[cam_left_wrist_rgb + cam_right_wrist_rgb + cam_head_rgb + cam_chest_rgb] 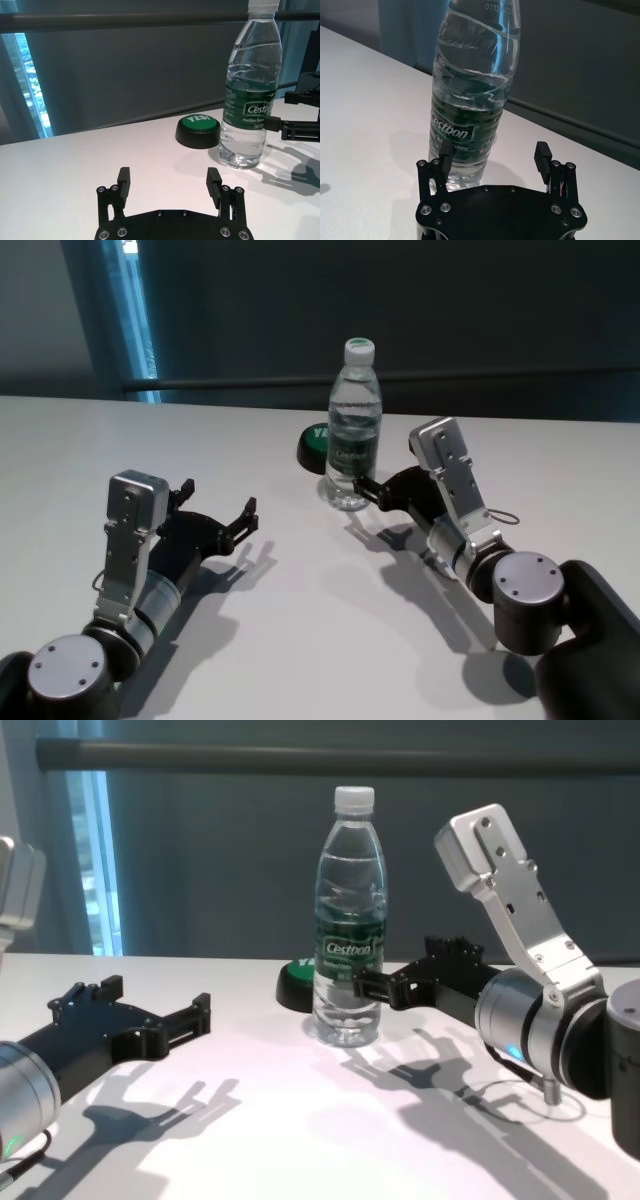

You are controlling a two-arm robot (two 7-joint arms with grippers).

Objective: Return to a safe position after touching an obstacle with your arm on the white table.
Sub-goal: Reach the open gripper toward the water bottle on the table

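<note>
The obstacle, a clear water bottle (pixel 354 430) with a white cap and a green label, stands upright on the white table (pixel 60 440). My right gripper (pixel 368 488) is open just right of the bottle's base. In the right wrist view one fingertip (pixel 444 150) lies against the bottle (pixel 470 90) at its label, and the bottle stands off to that side, not between the fingers. The chest view shows the same finger meeting the bottle (pixel 350 920) low down. My left gripper (pixel 218 498) rests open and empty over the table, well left of the bottle.
A low black disc with a green top (pixel 316 445) sits just behind and left of the bottle, also seen as the disc (pixel 197 131) in the left wrist view. A dark wall and rail run behind the table's far edge.
</note>
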